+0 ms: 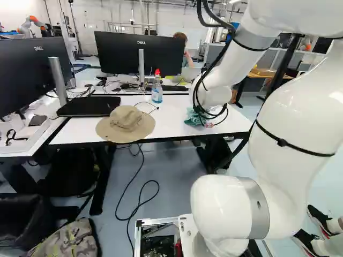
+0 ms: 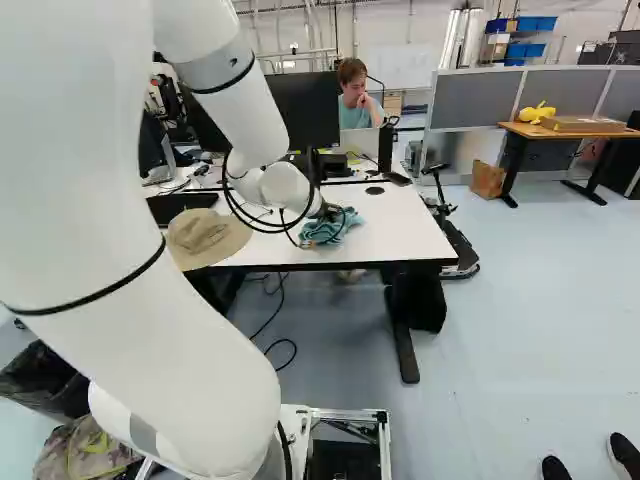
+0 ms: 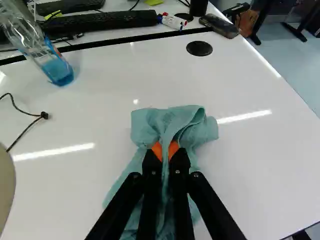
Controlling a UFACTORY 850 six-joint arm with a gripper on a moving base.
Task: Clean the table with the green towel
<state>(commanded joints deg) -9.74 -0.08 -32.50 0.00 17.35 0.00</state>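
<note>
Grpr [image 2: 328,211] clamped on green towel [image 3: 170,119], a fold pinched btwn orange pads [image 3: 157,150], on white table [image 3: 260,165]. Long axis approx w/ the grpr's pointing dir: bunched end just ahead of tips, tail back underneath.

White letters reading "DELL" stand on the wide black monitor [image 1: 120,52] beyond and left of the black two-fingered claw [image 2: 328,212]. "DELL" also marks the large black screen [image 1: 27,75] farther left; the clear spray bottle's label [image 1: 157,92], left of the claw, is illegible.
</note>
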